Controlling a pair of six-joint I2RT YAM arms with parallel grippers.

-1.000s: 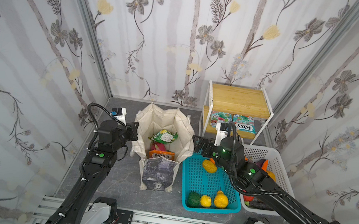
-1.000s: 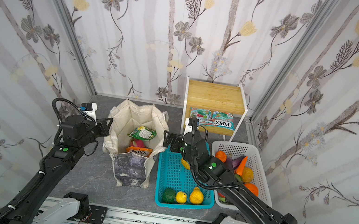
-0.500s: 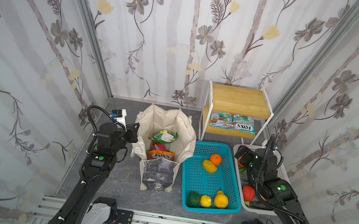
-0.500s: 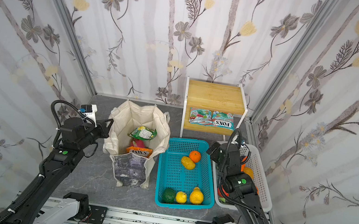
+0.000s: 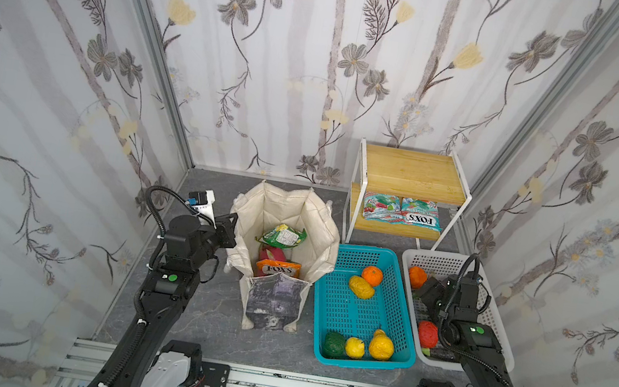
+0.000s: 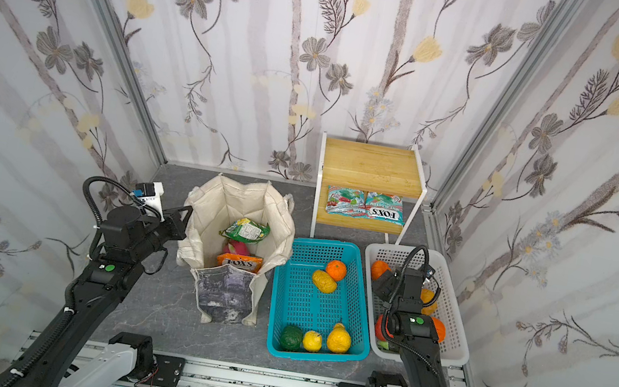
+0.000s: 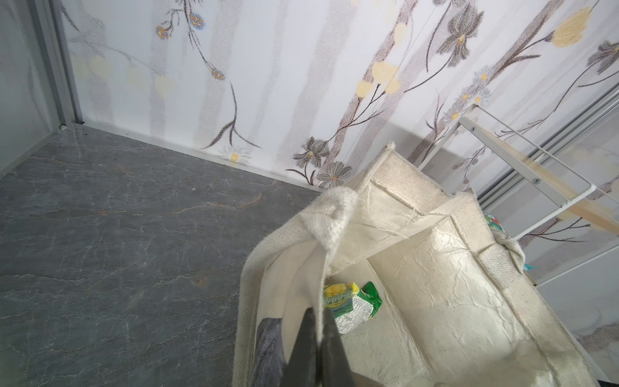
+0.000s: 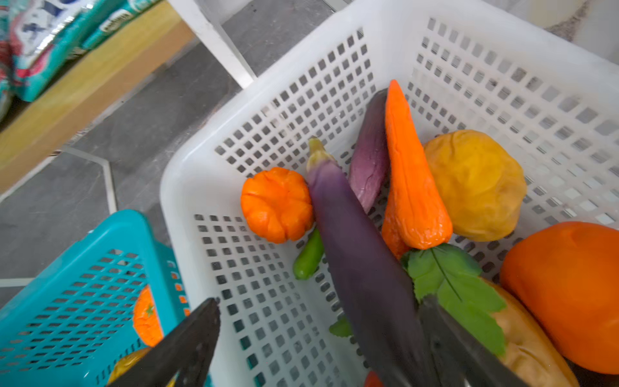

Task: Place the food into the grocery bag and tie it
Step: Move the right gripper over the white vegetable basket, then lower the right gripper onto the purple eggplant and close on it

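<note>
The left gripper (image 7: 316,315) is pressed shut on the left rim of the grocery bag (image 5: 288,208), the same as one second before. The bag stands open on the floor, left of the teal basket (image 5: 359,320), with a green packet (image 5: 281,235) and an orange packet (image 5: 278,268) inside. The right gripper (image 8: 320,301), which one second ago reached across the teal basket near the bag, is now over the white basket (image 5: 440,261) at the right. Its jaws are wide apart, one on each side of a purple eggplant (image 8: 351,251), not closed on it.
</note>
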